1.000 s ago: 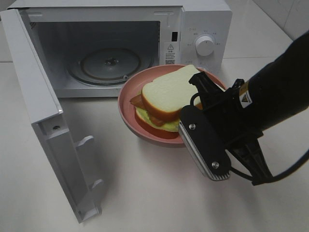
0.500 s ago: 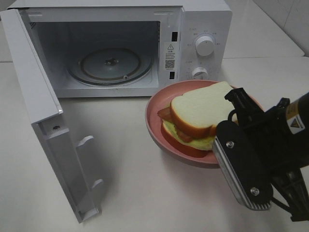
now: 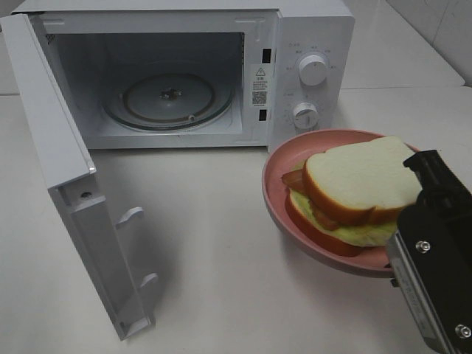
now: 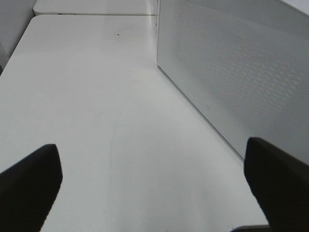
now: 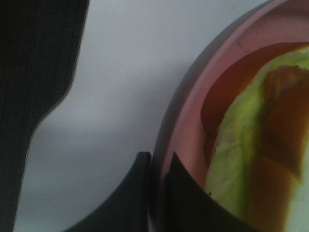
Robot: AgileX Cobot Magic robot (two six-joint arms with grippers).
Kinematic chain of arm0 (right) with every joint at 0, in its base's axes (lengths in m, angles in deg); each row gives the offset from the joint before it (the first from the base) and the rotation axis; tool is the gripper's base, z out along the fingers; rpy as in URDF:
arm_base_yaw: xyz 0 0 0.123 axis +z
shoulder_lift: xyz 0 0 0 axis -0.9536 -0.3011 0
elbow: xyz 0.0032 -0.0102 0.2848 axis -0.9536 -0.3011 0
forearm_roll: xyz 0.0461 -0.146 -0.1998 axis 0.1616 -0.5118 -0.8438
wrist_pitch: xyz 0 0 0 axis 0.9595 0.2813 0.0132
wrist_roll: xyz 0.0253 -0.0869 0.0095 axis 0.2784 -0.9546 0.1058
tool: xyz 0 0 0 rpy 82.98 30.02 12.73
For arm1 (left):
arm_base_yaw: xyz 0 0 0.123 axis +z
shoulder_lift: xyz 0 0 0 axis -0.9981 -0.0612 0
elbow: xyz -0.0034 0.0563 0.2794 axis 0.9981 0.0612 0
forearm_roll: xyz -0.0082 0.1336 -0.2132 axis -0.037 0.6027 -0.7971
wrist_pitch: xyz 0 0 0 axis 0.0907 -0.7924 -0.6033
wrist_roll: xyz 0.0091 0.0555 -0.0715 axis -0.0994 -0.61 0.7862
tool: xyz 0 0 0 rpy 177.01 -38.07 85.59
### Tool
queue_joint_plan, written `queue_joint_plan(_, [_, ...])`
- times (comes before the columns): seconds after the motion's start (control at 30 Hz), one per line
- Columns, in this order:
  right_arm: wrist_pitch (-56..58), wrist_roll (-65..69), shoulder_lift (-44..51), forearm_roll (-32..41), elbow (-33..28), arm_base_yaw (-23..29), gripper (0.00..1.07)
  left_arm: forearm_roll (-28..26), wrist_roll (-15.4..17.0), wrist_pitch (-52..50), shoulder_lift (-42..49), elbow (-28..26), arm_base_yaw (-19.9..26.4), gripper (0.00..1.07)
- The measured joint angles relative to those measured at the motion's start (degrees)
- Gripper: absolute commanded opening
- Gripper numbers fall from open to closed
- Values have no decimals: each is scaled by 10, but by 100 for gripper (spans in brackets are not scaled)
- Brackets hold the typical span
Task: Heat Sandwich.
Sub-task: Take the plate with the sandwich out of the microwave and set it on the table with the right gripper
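White tabletop holds a microwave with its door swung open and turntable empty. Over the last second the pink plate carrying the sandwich has slid right, away from the opening, so heating looks further off. The right gripper pinches the plate's rim, while the left gripper hangs wide open, holding nothing.

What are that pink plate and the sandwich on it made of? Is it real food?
Plate: likely matte plastic, with an even pink colour and a thick, smooth rim. Sandwich: probably a plastic or foam prop; the bread looks smooth and uniform, with a glossy crust edge and stiff-looking lettuce. That is a guess from looks only.
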Motion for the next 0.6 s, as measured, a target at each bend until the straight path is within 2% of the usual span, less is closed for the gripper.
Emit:
queue_joint_plan(0.2, [32,56,33,-41,0,0,0,0,0,0,0,0,0,97])
queue_joint_plan(0.6, [96,286,58,-131,0,0,1,0,0,0,0,0,0,97])
